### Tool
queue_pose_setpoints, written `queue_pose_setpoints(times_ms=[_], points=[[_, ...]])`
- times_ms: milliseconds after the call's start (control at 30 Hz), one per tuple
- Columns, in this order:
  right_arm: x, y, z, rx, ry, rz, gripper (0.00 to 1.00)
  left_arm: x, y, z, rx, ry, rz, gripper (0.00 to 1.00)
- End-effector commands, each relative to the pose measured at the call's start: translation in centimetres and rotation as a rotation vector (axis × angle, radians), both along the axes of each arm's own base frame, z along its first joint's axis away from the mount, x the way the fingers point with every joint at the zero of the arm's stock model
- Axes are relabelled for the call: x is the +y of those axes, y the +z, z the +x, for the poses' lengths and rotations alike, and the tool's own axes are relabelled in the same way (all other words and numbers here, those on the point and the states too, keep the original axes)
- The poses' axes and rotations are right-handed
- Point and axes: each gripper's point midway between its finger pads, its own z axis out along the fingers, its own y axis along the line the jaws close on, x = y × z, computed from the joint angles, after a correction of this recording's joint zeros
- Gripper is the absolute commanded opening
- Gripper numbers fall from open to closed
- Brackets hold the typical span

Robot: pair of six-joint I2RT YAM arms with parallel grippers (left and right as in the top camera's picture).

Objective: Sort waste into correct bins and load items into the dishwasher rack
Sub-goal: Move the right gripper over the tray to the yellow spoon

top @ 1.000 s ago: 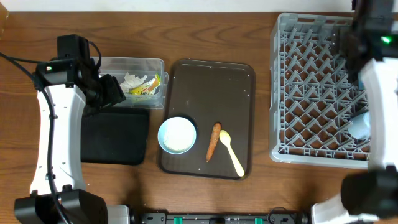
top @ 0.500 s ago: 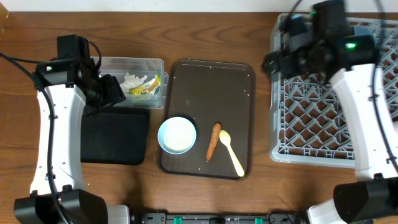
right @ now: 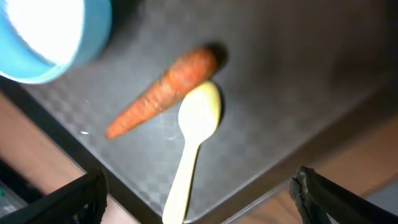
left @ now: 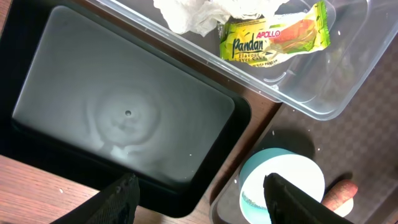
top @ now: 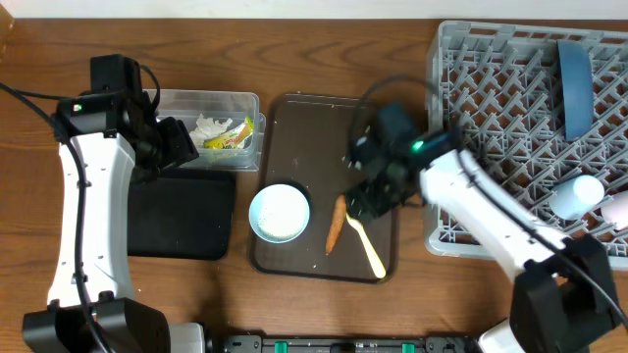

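The orange carrot (top: 336, 224) and the pale yellow spoon (top: 365, 240) lie side by side on the brown serving tray (top: 329, 127), with the white bowl (top: 280, 212) to their left. My right gripper (top: 361, 203) hangs open just above them; in its wrist view the carrot (right: 161, 90) and spoon (right: 193, 143) lie ahead of the spread fingers (right: 329, 196). My left gripper (top: 180, 145) is open and holds nothing, between the clear tub (top: 228, 98) and the black tray (top: 182, 211). The tub holds white paper (left: 205, 12) and a yellow-green wrapper (left: 273, 38). A dark blue plate (top: 575, 83) stands in the grey rack (top: 491, 118).
Two cups (top: 579, 194) lie at the rack's near right corner. The black tray (left: 118, 112) has nothing in it. The bowl (left: 283, 190) sits at the brown tray's near left corner, close to the black tray's edge.
My right arm has swung from the rack down and left over the brown tray, still moving above the carrot and spoon. The plate and cups in the rack now show. The left arm has not moved.
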Motion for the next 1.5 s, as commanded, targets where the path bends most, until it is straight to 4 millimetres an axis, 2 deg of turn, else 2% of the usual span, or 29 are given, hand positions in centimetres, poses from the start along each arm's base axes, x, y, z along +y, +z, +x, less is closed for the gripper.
queue_pose_setpoints(times_ms=[0, 267, 500, 633, 1067, 1267, 1367, 1467], points=[[0.0, -2.3, -0.8, -0.028, -0.009, -0.074, 0.92, 0.2, 0.2, 0.0, -0.006, 0.009, 0.004, 0.66], [0.7, -4.3, -0.9, -0.121, -0.027, -0.121, 0.89, 0.1, 0.2, -0.1, -0.002, 0.008, 0.004, 0.67], [-0.1, -5.7, -1.7, -0.109, -0.025, -0.14, 0.8, 0.1, 0.2, -0.1, -0.002, 0.009, 0.004, 0.66], [-0.2, -6.5, -1.8, -0.119, -0.026, -0.131, 0.79, 0.1, 0.2, -0.1, -0.002, 0.009, 0.004, 0.66], [0.7, -7.1, -0.8, -0.175, -0.032, -0.086, 0.66, 0.1, 0.2, -0.1, -0.002, 0.009, 0.004, 0.66], [-0.1, -9.2, -1.0, -0.14, -0.044, -0.143, 0.64, 0.1, 0.2, -0.1, -0.002, 0.009, 0.004, 0.66], [-0.3, -10.2, -1.3, -0.113, -0.061, -0.161, 0.55, 0.1, 0.2, -0.1, -0.002, 0.009, 0.004, 0.67], [-0.4, -10.3, -1.4, -0.101, -0.096, -0.162, 0.45, 0.1, 0.2, -0.1, -0.002, 0.009, 0.004, 0.66]])
